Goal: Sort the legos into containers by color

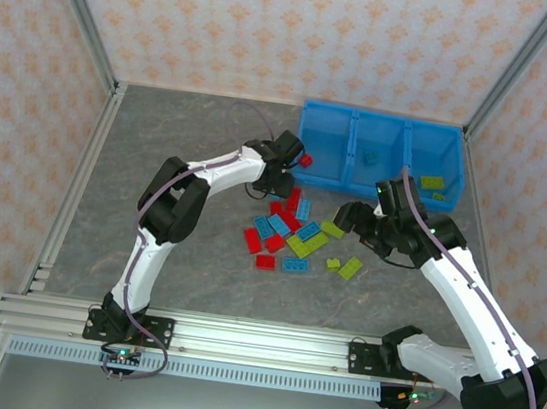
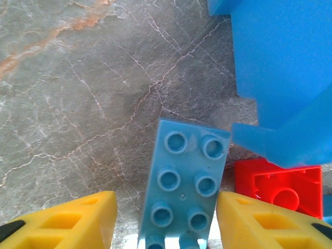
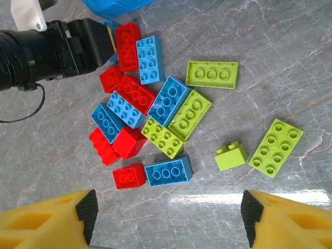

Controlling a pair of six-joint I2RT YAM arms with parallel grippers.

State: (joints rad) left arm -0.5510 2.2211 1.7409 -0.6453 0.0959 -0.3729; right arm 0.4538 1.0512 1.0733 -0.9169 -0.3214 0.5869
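Beyond the right gripper (image 3: 166,207), which hangs wide open and empty over the loose legos (image 3: 155,119) on the worktop (image 3: 290,62), the containers (image 1: 330,121) hold little. Lime green bricks (image 1: 433,182) lie in the compartment nearest that gripper, and one small greenish piece (image 1: 370,159) in the middle. At the containers' outer wall the left gripper (image 2: 166,207) straddles a light blue brick (image 2: 184,181), its jaws not closed on it.

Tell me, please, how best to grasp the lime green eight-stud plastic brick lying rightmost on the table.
Come from above and pinch the long sides of the lime green eight-stud plastic brick: it lies flat, studs up, those sides exposed.
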